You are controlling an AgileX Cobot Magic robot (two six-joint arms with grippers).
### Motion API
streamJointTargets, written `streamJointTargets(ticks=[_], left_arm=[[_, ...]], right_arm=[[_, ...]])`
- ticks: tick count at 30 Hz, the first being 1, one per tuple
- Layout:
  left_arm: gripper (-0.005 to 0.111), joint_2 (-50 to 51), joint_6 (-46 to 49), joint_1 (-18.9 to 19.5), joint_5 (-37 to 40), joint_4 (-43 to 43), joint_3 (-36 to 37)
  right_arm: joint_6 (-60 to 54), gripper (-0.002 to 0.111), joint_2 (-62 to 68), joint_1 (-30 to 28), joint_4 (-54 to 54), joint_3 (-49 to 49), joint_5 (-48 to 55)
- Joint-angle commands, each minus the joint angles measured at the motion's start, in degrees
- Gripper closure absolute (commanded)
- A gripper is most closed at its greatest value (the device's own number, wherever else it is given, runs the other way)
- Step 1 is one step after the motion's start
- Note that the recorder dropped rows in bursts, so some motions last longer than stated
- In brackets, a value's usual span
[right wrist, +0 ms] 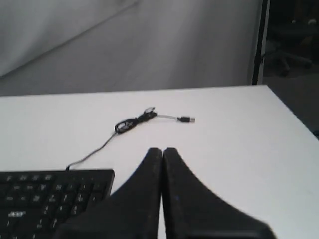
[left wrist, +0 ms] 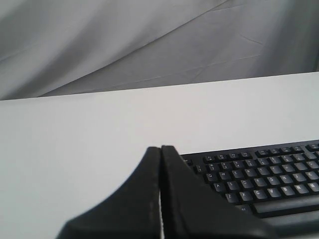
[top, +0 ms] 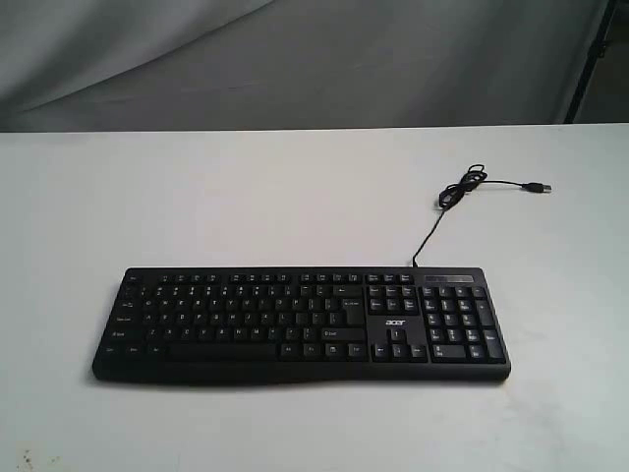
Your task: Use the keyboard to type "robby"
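**Both arms held well above the desk, fingers together**

The keyboard (top: 300, 324) lies flat on the white desk (top: 246, 197), towards its near edge. Its long side runs across the exterior view, with the number pad at the right end and the small "acer" logo (top: 394, 323) just above the arrow keys. Its thin black cable (top: 428, 236) leaves the back edge near the number pad, runs away over the desk into a loose knot, and ends in a USB plug (top: 538, 187) lying free on the surface. A grey cloth backdrop (top: 295, 59) hangs behind the desk.

Left wrist view: the left fingers (left wrist: 144, 199) are pressed together, only a thin seam showing between them. They are held well above the desk and point across the desk towards the backdrop, with the keyboard's letter-key end below them to the right.

Right wrist view: the right fingers (right wrist: 184, 199) are likewise closed tip to tip, with nothing between them. They are posed the same way above and to the right of the number-pad corner, with the cable knot and plug farther out on the desk
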Motion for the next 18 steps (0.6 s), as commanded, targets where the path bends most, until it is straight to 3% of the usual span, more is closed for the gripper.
streamJointTargets(ticks=[1, 4, 10, 12, 13, 15, 16, 17, 18], left_arm=[[0.107, -0.2, -0.16, -0.36, -0.31, 0.27, 0.25], [0.107, -0.2, -0.16, -0.36, -0.31, 0.27, 0.25], [0.107, -0.2, -0.16, -0.36, -0.31, 0.27, 0.25], [0.107, -0.2, -0.16, -0.36, -0.31, 0.27, 0.25], [0.107, -0.2, -0.16, -0.36, -0.31, 0.27, 0.25], [0.107, -0.2, -0.16, -0.36, -0.31, 0.27, 0.25], [0.107, -0.2, -0.16, -0.36, -0.31, 0.27, 0.25], [0.107, -0.2, -0.16, -0.36, -0.31, 0.27, 0.25], [0.107, -0.2, -0.16, -0.36, -0.31, 0.27, 0.25]], right_arm=[[0.21, 0.108, -0.33, 0.06, 0.15, 0.22, -9.86], [0.09, 0.108, -0.33, 0.06, 0.15, 0.22, -16.78], [10.16, 0.108, -0.33, 0.06, 9.98, 0.22, -49.54], [20.29, 0.108, -0.33, 0.06, 7.89, 0.22, -53.17], [24.2, 0.108, -0.33, 0.06, 4.62, 0.22, -51.49], [32.72, 0.108, -0.33, 0.06, -12.22, -6.07, -38.83], [43.27, 0.108, 1.79, 0.06, -26.05, -11.03, -31.46], [52.19, 0.108, 4.95, 0.06, -34.55, -14.29, -30.18], [62.23, 0.108, 10.83, 0.06, -50.69, -18.19, -32.55]])
